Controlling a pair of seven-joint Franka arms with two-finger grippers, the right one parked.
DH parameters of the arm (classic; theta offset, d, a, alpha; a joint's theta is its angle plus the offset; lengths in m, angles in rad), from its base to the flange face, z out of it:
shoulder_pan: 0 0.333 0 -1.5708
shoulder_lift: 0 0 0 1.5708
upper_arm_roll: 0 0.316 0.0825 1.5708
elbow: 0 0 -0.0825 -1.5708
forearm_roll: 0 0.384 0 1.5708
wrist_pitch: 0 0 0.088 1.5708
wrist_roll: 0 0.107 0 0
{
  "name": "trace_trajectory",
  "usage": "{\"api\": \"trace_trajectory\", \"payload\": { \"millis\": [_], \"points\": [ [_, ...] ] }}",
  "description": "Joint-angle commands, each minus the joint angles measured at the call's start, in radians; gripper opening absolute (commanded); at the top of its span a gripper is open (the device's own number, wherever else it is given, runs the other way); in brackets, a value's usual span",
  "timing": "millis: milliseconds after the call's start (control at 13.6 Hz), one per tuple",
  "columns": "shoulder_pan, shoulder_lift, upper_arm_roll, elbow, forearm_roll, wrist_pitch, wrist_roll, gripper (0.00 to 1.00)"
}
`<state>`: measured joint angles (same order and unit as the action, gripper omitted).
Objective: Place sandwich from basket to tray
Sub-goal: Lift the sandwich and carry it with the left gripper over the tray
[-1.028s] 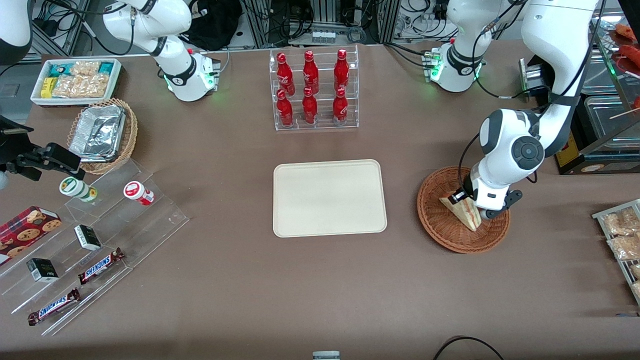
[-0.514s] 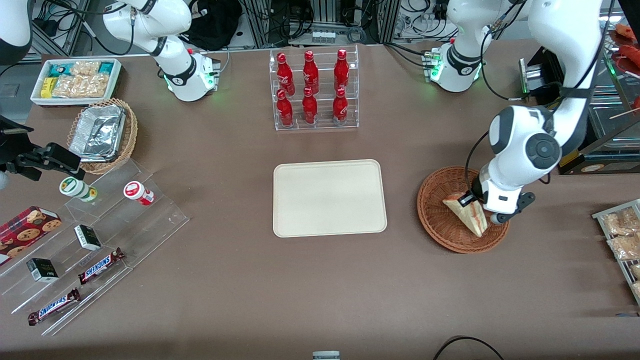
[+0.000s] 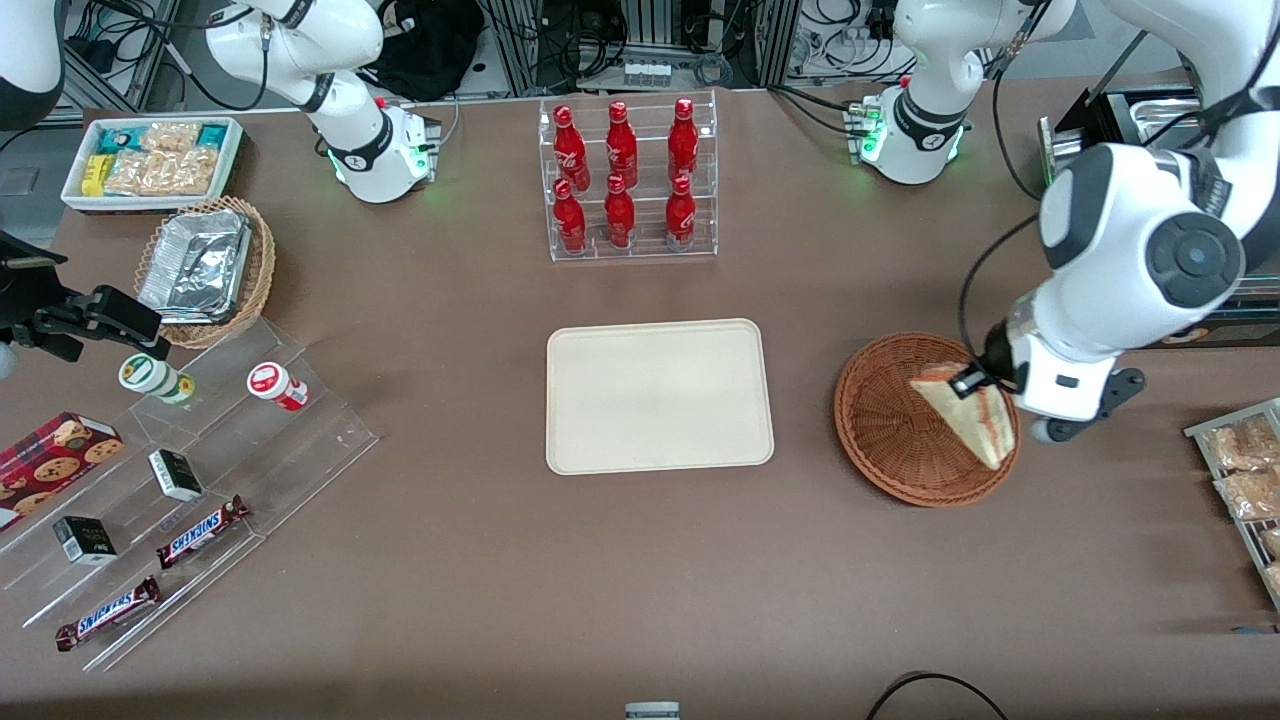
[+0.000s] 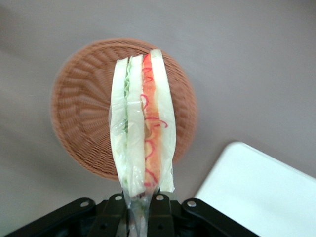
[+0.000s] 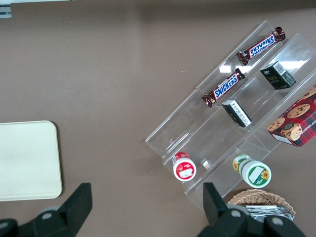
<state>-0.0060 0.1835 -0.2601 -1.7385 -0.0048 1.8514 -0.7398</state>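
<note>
My left gripper (image 3: 985, 385) is shut on the sandwich (image 3: 968, 414), a cream wedge with orange-red and green layers in clear wrap. It hangs well above the reddish-brown wicker basket (image 3: 885, 430), which holds nothing else. In the left wrist view the fingers (image 4: 159, 210) pinch the wrap at one end of the sandwich (image 4: 143, 128), with the basket (image 4: 79, 123) below it and a corner of the cream tray (image 4: 256, 187) beside it. The tray (image 3: 658, 395) lies flat mid-table, toward the parked arm from the basket, and is bare.
A clear rack of red bottles (image 3: 625, 180) stands farther from the front camera than the tray. Snack packets on a wire rack (image 3: 1245, 480) lie at the working arm's table end. A clear stepped display with snacks (image 3: 170, 490) and a tan basket of foil trays (image 3: 205, 270) lie toward the parked arm's end.
My gripper has risen out of the basket with the sandwich held in it, lifting it clear of the wicker and drifting slightly toward the working arm's end.
</note>
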Motion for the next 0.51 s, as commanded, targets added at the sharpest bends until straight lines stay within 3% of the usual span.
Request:
{"api": "trace_trajectory", "payload": {
  "millis": [0, 147, 440],
  "points": [
    [-0.112, 0.086, -0.004, 0.071, -0.021, -0.014, -0.050, 0.06],
    [-0.193, 0.148, -0.004, 0.134, -0.050, -0.014, -0.049, 0.07],
    [-0.340, 0.238, -0.002, 0.151, -0.041, 0.058, -0.047, 0.09]
  ]
}}
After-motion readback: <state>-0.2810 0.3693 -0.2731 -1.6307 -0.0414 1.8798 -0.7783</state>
